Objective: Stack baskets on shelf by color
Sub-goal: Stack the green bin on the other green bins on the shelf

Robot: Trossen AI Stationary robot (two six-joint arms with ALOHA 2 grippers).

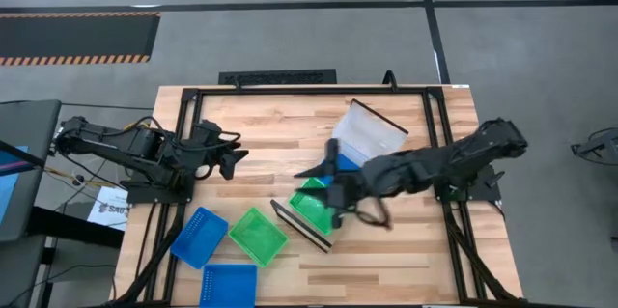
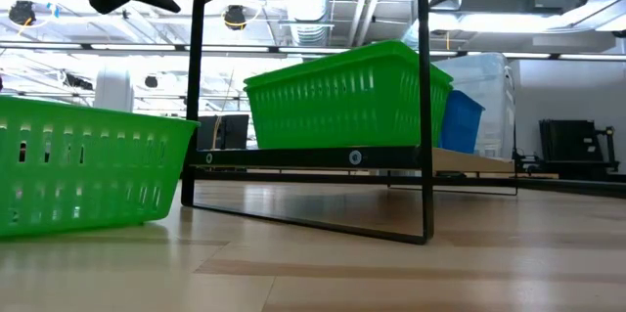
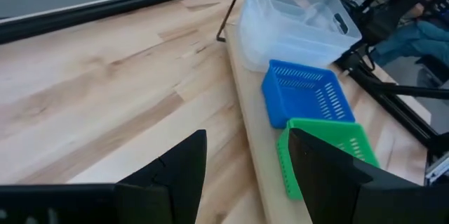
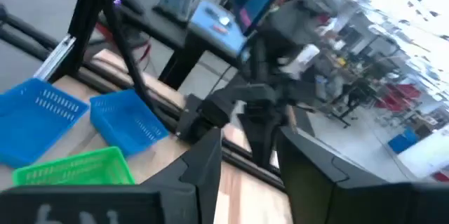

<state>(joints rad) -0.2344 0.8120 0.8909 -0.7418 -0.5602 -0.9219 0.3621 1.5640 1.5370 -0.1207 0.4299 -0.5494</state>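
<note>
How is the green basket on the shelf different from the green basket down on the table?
The green basket on the shelf sits beside a blue basket on the shelf, with the right hand over it. The green basket on the table lies apart from the shelf, near two other blue baskets. Both are green, slotted and empty.

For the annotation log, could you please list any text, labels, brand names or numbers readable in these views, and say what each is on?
No text can be read with confidence in any view.
White paper at the table's left edge, beside the left arm's base: dark print, too small to read.
Baskets and shelf: no markings visible.
</note>
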